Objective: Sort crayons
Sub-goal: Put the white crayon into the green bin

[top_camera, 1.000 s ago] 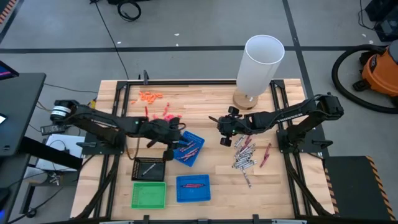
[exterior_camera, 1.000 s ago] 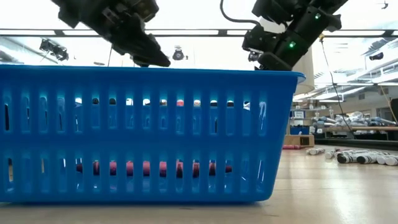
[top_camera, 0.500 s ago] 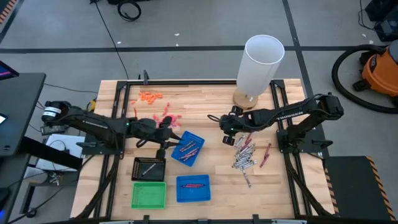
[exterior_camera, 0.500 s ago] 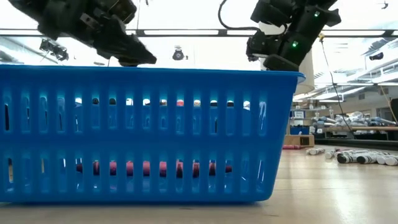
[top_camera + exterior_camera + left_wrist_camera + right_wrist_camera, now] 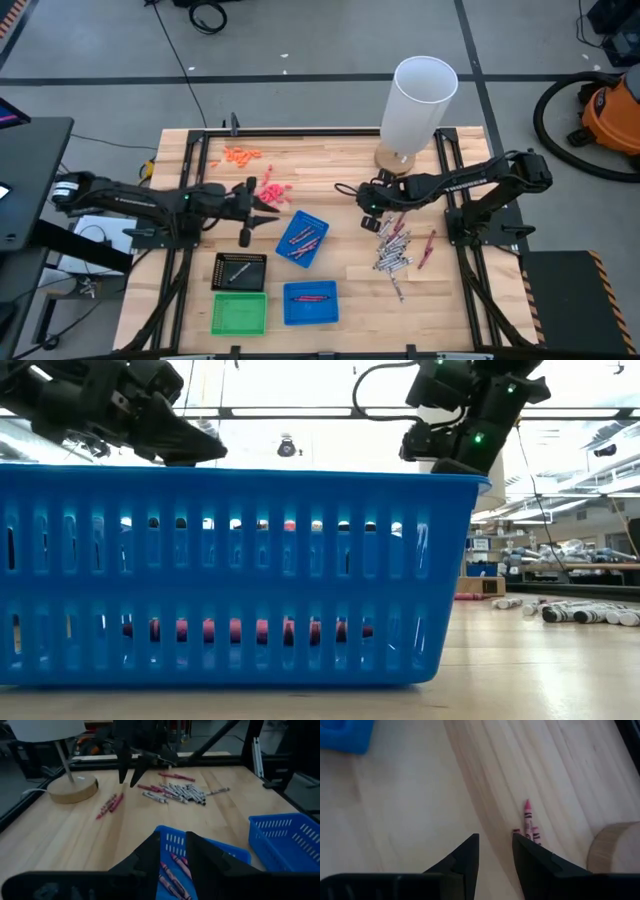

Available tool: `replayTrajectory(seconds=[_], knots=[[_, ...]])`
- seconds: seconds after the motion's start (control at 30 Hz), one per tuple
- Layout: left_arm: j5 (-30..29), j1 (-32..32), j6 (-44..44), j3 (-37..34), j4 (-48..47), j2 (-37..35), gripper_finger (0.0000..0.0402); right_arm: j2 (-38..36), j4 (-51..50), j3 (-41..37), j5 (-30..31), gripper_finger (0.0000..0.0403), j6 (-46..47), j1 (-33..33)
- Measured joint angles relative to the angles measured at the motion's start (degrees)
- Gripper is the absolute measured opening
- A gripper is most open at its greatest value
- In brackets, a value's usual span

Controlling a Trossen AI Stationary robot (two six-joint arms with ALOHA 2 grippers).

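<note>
A robotics lab or workshop. A wooden worktop (image 5: pixel 330 250) in a black metal frame (image 5: pixel 300 131) stands on a grey concrete floor (image 5: pixel 300 40) marked with tape lines; cables (image 5: pixel 205 15) trail across it and an orange shop vacuum (image 5: pixel 612 110) sits in a corner. The low view shows ceiling strip lights (image 5: pixel 290 412) and cluttered benches (image 5: pixel 570 565) behind.

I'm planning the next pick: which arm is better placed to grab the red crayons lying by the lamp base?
The right. The right gripper hangs open just beside the red crayons near the lamp base, with nothing between its fingers. The left gripper is empty too, but sits across the table by the tilted blue tray.
</note>
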Motion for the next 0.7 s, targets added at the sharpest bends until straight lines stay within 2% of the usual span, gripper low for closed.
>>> replayTrajectory(seconds=[0.23, 0.43, 0.7], knots=[[0.02, 0.04, -0.93, -0.72, -1.14, -3.38, 0.0101, 0.0, 1.81, -3.02, -0.15, 0.0126, 0.66, -0.87], [0.02, 0.04, -3.0, -0.63, -0.66, -3.1, 0.0101, 0.02, 2.16, -4.56, -1.76, 0.0126, 3.23, -0.87], [0.02, 0.04, -3.8, -0.63, -0.46, -3.08, 0.0101, 0.04, 1.24, -4.56, -2.19, 0.0126, 1.05, -3.13]])
